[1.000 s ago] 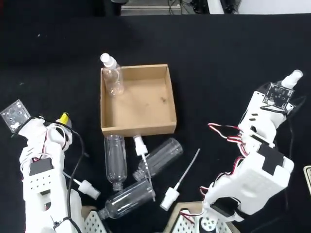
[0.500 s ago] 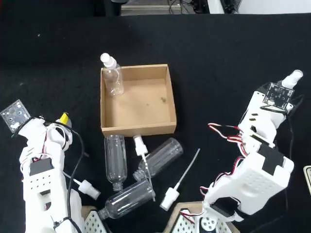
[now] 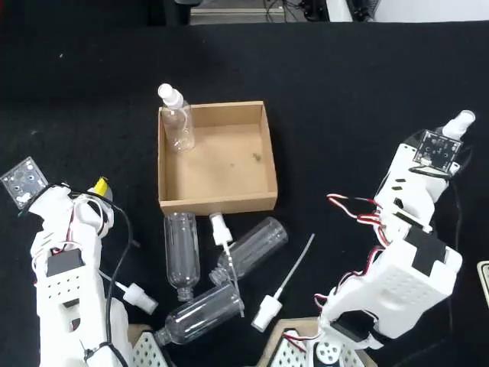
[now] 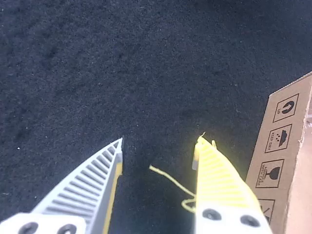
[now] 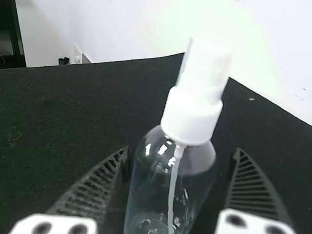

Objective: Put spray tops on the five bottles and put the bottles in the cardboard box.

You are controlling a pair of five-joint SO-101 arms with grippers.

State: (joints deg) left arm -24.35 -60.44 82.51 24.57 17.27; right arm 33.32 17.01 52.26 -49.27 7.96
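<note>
While left pincer (image 4: 160, 140) gapes partway, right pincer (image 5: 181, 151) clasps a bottle (image 5: 161, 195).

We are holding our left arm (image 3: 69, 260) folded in the lower left of the high view, the left pincer (image 4: 160, 142) partly open. We are holding our right arm (image 3: 412, 229) at the right edge, the right pincer (image 5: 180, 151) clamping a bottle (image 5: 165, 195).

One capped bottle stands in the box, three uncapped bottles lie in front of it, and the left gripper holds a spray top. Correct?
Not quite. The left gripper is open and holds nothing, as the left wrist view shows. The rest stands.
</note>
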